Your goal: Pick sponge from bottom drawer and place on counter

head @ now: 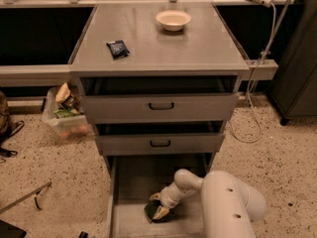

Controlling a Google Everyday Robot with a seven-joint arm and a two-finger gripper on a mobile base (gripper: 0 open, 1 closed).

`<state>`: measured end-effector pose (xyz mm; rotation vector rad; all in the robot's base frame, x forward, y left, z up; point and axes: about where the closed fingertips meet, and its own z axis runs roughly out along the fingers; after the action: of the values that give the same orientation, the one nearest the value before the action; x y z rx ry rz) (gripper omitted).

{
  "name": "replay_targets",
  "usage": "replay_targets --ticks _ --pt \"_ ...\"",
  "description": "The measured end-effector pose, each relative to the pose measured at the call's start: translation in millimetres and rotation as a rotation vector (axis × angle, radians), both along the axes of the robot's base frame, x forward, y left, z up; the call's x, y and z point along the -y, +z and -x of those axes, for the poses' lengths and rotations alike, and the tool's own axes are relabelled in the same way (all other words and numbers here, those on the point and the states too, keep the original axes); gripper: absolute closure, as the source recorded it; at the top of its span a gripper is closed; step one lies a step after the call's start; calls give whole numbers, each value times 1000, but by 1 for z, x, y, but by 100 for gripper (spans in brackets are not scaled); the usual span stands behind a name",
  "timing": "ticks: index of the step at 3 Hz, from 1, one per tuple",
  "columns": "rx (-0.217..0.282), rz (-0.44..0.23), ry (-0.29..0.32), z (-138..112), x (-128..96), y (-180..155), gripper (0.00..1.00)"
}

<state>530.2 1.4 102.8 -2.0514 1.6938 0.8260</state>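
The bottom drawer (130, 182) is pulled open below the two upper drawers. The dark green sponge (150, 211) lies on its grey floor near the front. My gripper (158, 206) reaches down into the drawer from the right, with one tan fingertip (155, 197) behind the sponge and the other in front of it, closing on it. The sponge rests on the drawer floor. The grey counter (158, 43) is the top of the cabinet.
A cream bowl (173, 19) stands at the back of the counter and a dark blue packet (118, 48) lies at its left. The two upper drawers (159, 106) stand slightly open. A plastic bin (64, 115) sits on the floor left of the cabinet, and a cable (255, 103) hangs at the right.
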Motion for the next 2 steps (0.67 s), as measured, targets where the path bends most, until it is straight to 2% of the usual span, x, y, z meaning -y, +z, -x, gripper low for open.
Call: replay_targets --ticks 1,2 --pt "-3 -2 -1 0 -1 0 93" --pt "-3 -3 -1 0 -1 4 100"
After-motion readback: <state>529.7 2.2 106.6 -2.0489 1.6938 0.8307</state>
